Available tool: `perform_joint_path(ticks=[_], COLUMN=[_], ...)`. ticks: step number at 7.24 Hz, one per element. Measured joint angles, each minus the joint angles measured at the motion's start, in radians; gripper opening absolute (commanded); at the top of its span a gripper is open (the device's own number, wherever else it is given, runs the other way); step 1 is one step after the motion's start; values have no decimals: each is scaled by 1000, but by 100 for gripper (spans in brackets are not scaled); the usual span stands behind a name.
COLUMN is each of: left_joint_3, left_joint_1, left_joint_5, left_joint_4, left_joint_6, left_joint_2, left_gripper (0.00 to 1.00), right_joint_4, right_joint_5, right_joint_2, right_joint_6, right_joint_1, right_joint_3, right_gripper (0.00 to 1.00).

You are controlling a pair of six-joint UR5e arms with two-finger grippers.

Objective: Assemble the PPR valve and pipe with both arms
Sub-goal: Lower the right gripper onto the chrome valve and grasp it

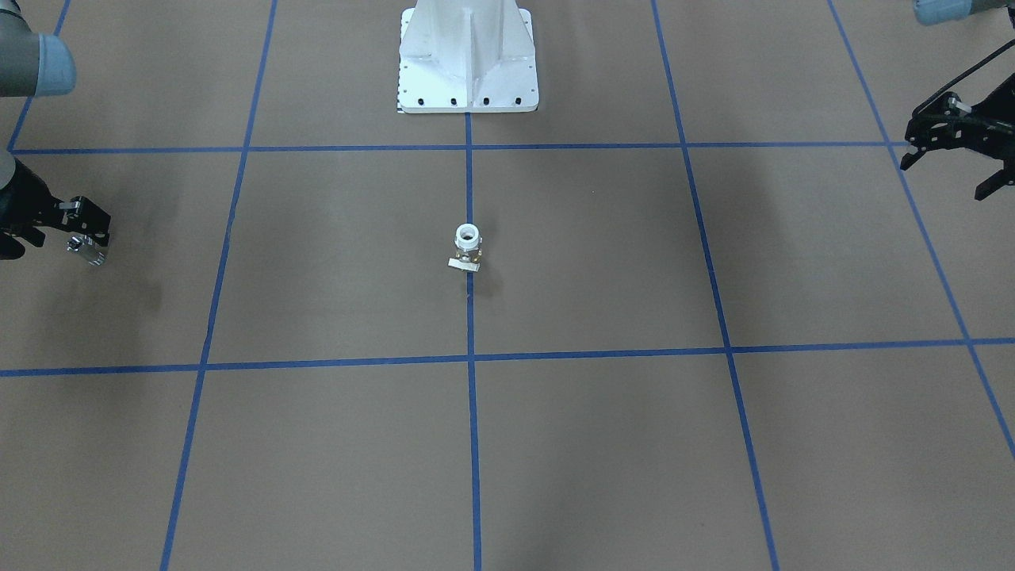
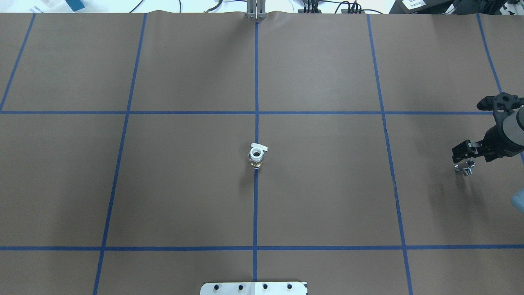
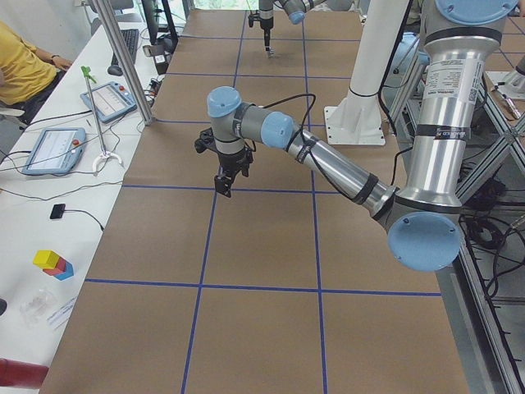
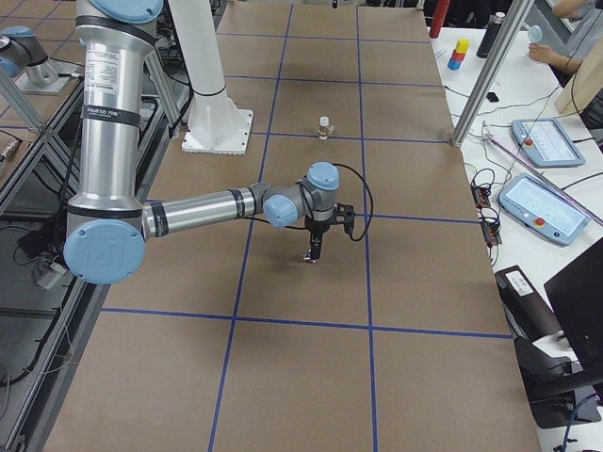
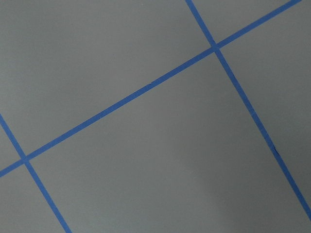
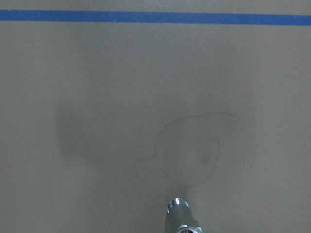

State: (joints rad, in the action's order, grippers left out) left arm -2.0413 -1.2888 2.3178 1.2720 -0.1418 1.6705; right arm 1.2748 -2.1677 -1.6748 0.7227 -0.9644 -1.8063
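Note:
The PPR valve stands upright on the centre blue line, white collar up and pale tab handle at its base. It also shows in the overhead view and the right side view. My right gripper is open and coming down over the small silver pipe on the table, far to the valve's side. The pipe's tip shows in the right wrist view. My left gripper is open and empty above the opposite side of the table.
The white metal pedestal stands at the robot's edge of the brown paper table, which has a blue tape grid. Tablets and cables lie on the side bench beyond the table. A person in yellow sits there.

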Motion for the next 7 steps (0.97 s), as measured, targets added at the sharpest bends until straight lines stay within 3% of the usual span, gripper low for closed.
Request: perform_joint_path(ticks=[2, 4, 5, 7], left_joint_3=[0, 0, 0, 0], left_joint_1=[0, 0, 0, 0], left_joint_5=[0, 0, 0, 0], left_joint_4=[1, 1, 1, 1], left_joint_6=[1, 2, 2, 2], left_joint_2=[0, 0, 0, 0], left_gripper=[100, 100, 100, 100], right_joint_4=[0, 0, 0, 1], right_joint_5=[0, 0, 0, -2], right_joint_2=[6, 14, 16, 16], right_joint_6=[-2, -3, -2, -1], right_joint_1=[8, 10, 10, 10], right_joint_3=[20, 34, 38, 33], right_gripper=[69, 28, 0, 0])
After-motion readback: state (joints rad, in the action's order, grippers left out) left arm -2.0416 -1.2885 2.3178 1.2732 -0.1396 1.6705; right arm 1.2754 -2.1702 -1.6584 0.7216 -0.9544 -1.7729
